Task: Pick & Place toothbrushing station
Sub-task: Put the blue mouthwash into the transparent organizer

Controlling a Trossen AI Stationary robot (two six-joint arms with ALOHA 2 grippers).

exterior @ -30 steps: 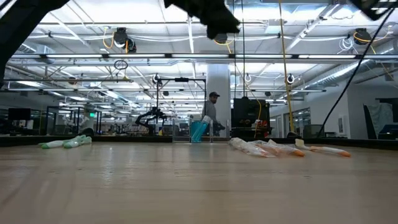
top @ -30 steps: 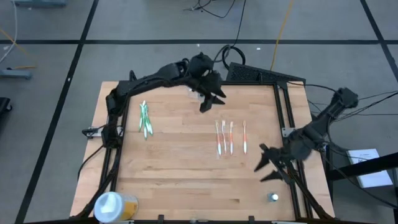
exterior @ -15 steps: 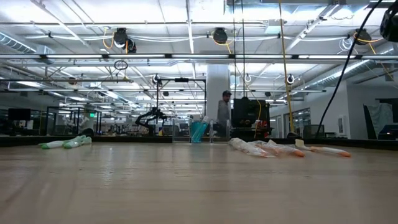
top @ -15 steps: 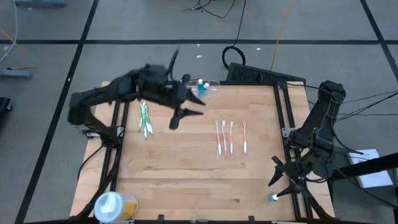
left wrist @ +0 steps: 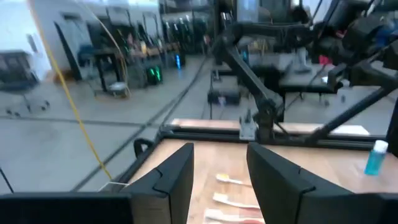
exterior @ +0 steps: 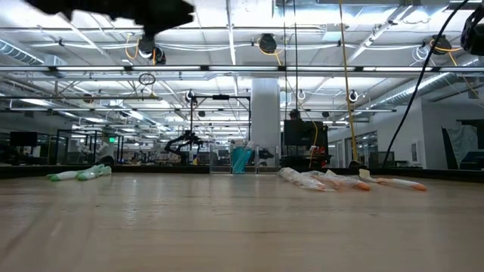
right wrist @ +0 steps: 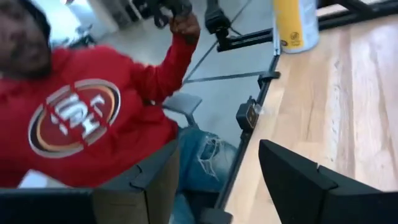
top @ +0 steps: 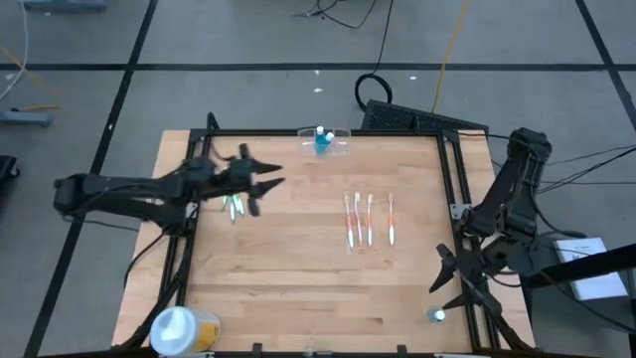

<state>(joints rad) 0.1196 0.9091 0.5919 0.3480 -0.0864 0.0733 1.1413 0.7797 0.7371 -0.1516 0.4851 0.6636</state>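
Behind the pale wooden table (top: 298, 288) stretches a wide workshop hall of ceiling rails and lamps, and I work from that bare board. My left gripper (top: 260, 185) hangs in the air over the left part of the table, fingers (left wrist: 180, 177) parted with nothing between them. Just beneath and beside it lies a small bunch of green toothbrushes (top: 232, 199). Well apart from it, toward the far edge of the table, stands the small clear plastic toothbrushing station (top: 325, 137) with two white-capped blue bottles in it, resting free, touched by neither arm. Between the two grippers, four orange-tipped toothbrushes (top: 369, 219) lie side by side in a row.

My right gripper (top: 454, 278) sits folded near the right edge, jaws spread and empty; close to it a small white-capped blue bottle stands on the table. Past its fingers a person in a red shirt (right wrist: 81, 118) sits beside the table. A round white-and-yellow tub (top: 181, 328) rests at the near left corner.

I judge the station already set down and no grasp in hand. If it must move again, the left arm needs to reach forward and close squarely on the holder's walls.
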